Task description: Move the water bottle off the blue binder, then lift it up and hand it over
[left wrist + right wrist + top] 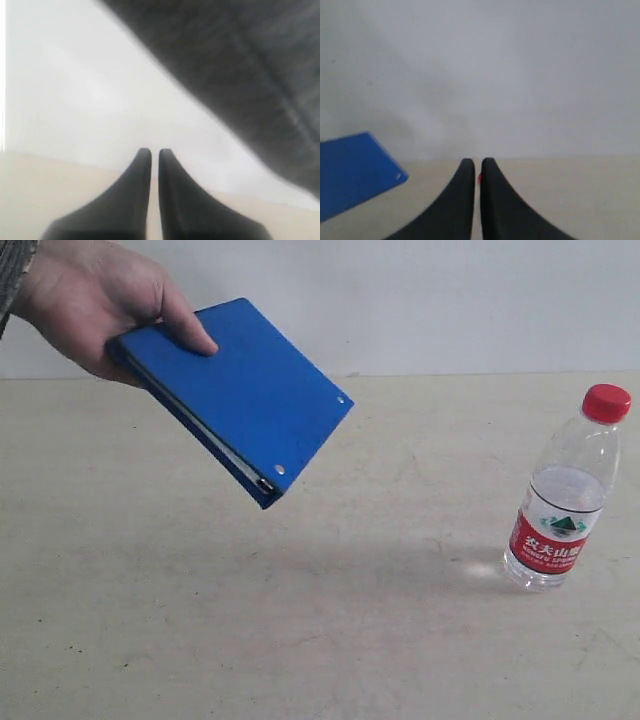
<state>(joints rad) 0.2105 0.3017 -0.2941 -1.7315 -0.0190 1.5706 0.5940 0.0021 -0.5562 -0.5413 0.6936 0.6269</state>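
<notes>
The water bottle, clear with a red cap and red-and-white label, stands upright on the table at the right. A person's hand holds the blue binder tilted in the air at the upper left, apart from the bottle. Neither gripper shows in the exterior view. My left gripper is shut and empty, its black fingers nearly touching. My right gripper is shut too, holding nothing; a sliver of the red cap shows through the slit between its fingers, and the binder hangs off to one side.
The beige table runs back to a white wall. A dark blurred sleeve fills one corner of the left wrist view.
</notes>
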